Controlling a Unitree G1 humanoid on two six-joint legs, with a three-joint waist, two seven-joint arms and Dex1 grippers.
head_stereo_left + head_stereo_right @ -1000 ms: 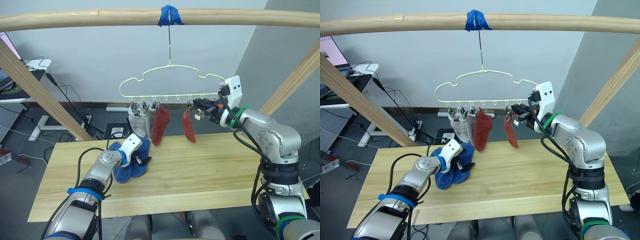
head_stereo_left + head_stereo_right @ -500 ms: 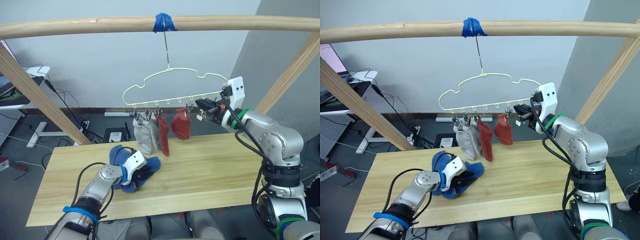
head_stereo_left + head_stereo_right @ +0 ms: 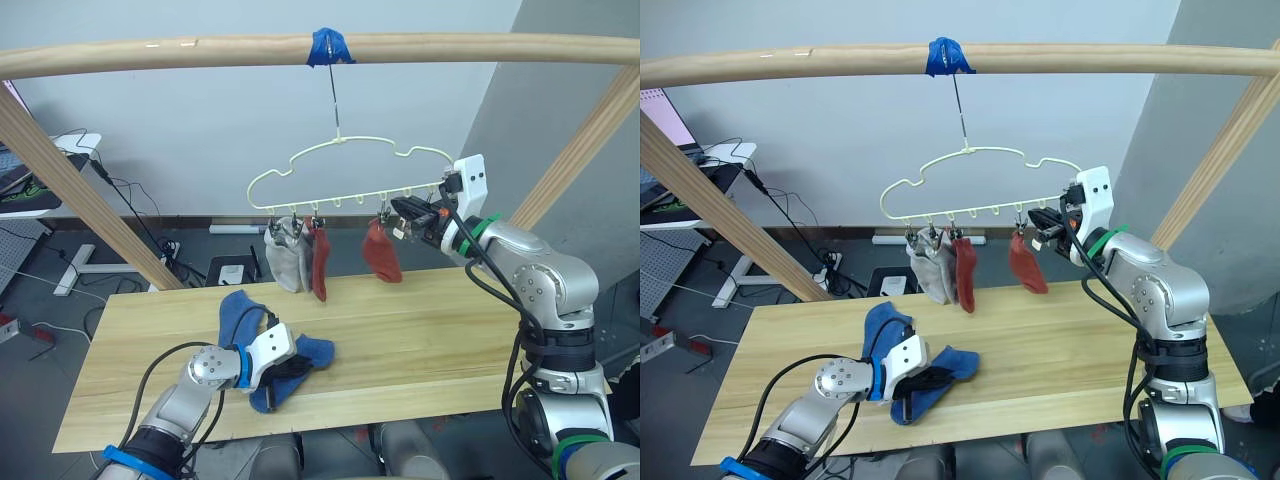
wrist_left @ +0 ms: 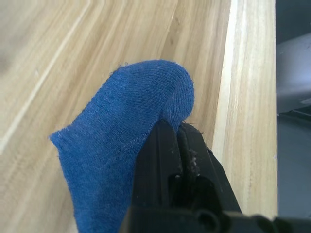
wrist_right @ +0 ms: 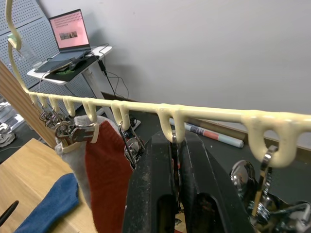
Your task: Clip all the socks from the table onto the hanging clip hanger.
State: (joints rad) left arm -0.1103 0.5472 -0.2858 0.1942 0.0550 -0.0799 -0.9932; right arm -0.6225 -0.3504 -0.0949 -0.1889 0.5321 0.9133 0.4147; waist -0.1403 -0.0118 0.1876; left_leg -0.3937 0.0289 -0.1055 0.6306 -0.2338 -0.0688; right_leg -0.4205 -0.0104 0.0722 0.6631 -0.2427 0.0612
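Already we have four socks on the clip hanger [image 3: 345, 170]: two grey [image 3: 284, 262], two red [image 3: 382, 255]. Our left tool [image 3: 283, 368] is clamped on one blue sock [image 3: 297, 362] near the bench [image 3: 430, 330] edge; the other [image 3: 237, 312] lies nearby. Our right tool [image 3: 398, 209] pinches one of the hanger's clips.

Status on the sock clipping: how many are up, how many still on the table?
Done: four hang from the clip hanger: two grey socks and two red socks. In hand: the left claw is shut on one blue sock; the right claw holds one of the hanger's clips. Left: both blue socks, still on the table.
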